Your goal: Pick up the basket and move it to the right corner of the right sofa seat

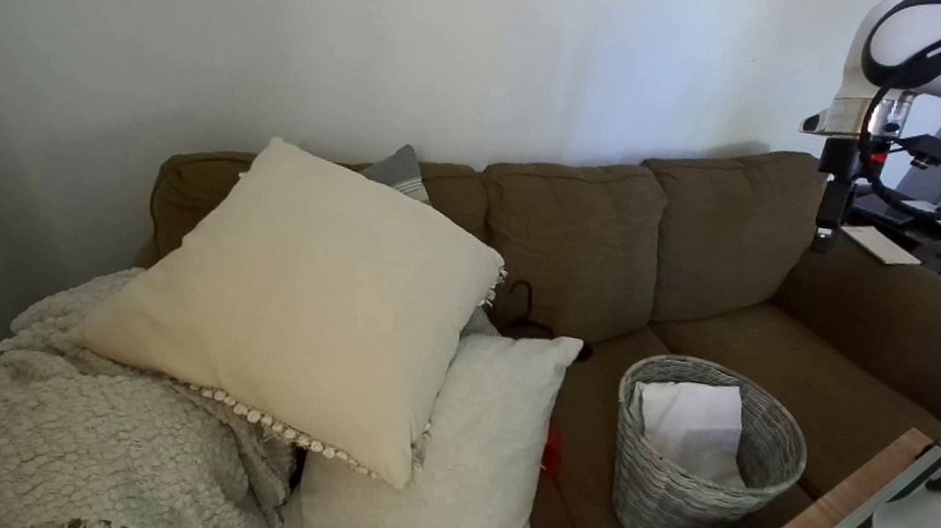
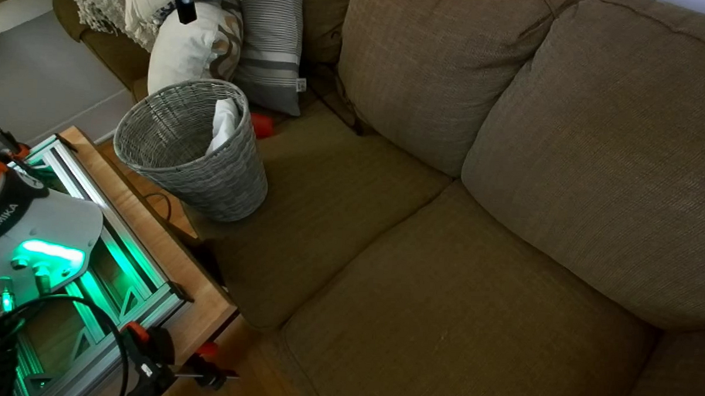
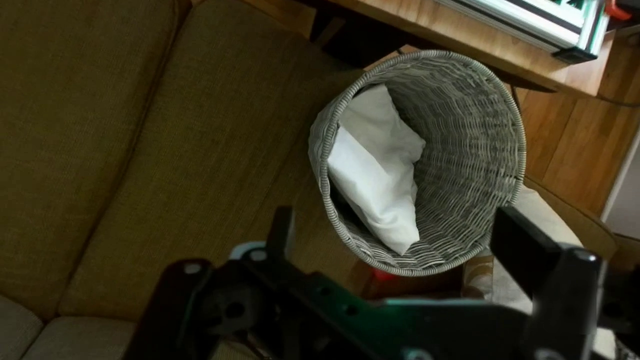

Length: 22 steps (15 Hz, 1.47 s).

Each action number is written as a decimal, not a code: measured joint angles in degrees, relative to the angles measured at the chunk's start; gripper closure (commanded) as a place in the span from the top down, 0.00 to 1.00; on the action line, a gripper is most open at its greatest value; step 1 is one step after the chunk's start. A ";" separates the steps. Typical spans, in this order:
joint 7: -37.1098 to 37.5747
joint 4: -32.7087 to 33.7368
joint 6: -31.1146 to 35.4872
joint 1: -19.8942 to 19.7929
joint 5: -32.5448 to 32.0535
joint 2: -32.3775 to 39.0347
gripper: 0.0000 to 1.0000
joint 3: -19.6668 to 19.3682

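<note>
The light-grey woven basket (image 1: 661, 498) stands on the brown left seat cushion, close to the robot's table; it shows also in an exterior view (image 2: 230, 185) and the wrist view (image 3: 465, 150). White cloth (image 3: 382, 185) lies inside it, against one wall. The right sofa seat (image 2: 471, 319) is a flat brown cushion across the seam from the basket; part of it shows in an exterior view (image 1: 787, 366). My gripper (image 3: 400, 237) is open and empty, above the basket and apart from it, its fingers spread wide. Its fingertips also show in both exterior views (image 1: 824, 238) (image 2: 155, 0).
Cream pillows (image 1: 297, 306) and a knitted blanket (image 1: 87, 442) fill the left of the sofa. The robot's wooden table (image 2: 169, 250) borders the sofa front. A red object (image 2: 262, 125) lies beside the basket. The sofa arm (image 1: 915, 324) bounds the right seat; back cushions (image 2: 612, 160) stand behind.
</note>
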 measured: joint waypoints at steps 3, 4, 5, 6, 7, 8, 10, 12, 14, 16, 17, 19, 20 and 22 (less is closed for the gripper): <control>-6.72 -1.75 4.78 1.06 -0.47 3.09 1.00 0.69; -9.14 -2.47 7.55 1.58 -0.47 5.16 1.00 1.03; -11.37 -2.95 10.28 2.14 -0.47 7.84 1.00 1.65; -12.99 -2.95 12.51 2.67 -0.47 10.72 1.00 2.59; -14.13 -2.55 14.47 3.24 -0.47 13.98 1.00 3.91; -14.82 -1.67 15.94 3.84 -0.47 17.38 1.00 5.50; -15.29 1.56 17.32 4.91 -1.31 24.68 1.00 9.09; -15.30 6.01 17.37 5.34 -4.36 32.10 1.00 11.91; -15.26 9.72 16.87 5.17 -6.99 37.75 1.00 12.85; -15.26 10.04 16.90 4.78 -6.97 38.31 1.00 13.27; -15.26 9.87 16.90 4.70 -6.97 37.75 1.00 13.37; -15.26 9.91 17.16 4.51 -7.10 37.50 1.00 13.74; -15.65 9.84 18.44 4.39 -7.27 37.90 1.00 13.91; -16.26 9.72 22.97 3.77 -7.84 40.03 1.00 13.93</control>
